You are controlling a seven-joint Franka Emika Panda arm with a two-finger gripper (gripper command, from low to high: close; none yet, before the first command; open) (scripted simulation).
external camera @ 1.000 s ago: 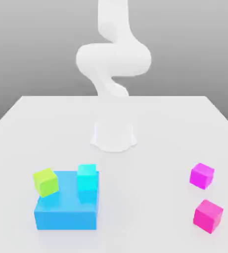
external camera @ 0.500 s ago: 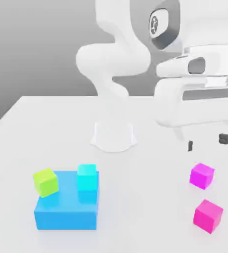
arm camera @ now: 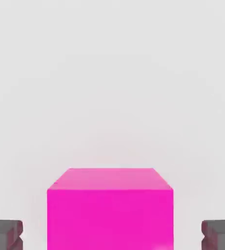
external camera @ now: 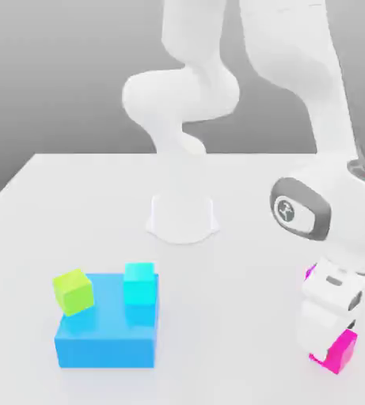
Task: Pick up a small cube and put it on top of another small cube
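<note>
The lime-green cube point(external camera: 74, 291) perches tilted on the flat blue block point(external camera: 106, 332), left of the glossy cyan cube point(external camera: 138, 283). Far right of the block, the gripper point(arm camera: 112, 233) straddles the hot-pink cube point(arm camera: 110, 209) on the table, its grey pads point(arm camera: 6, 233) clear of its smooth faces, ready to close.

A bright pink cube point(arm camera: 110, 210) sits on a plain white table point(arm camera: 109, 73). Its top face is a bit lighter than the front face (both are smooth and shiny). Two dark grey fingertips point(arm camera: 6, 235) poke in, one on each side of the cube. There is a white gap between each fingertip and the cube, so they seem not to be touching it.
</note>
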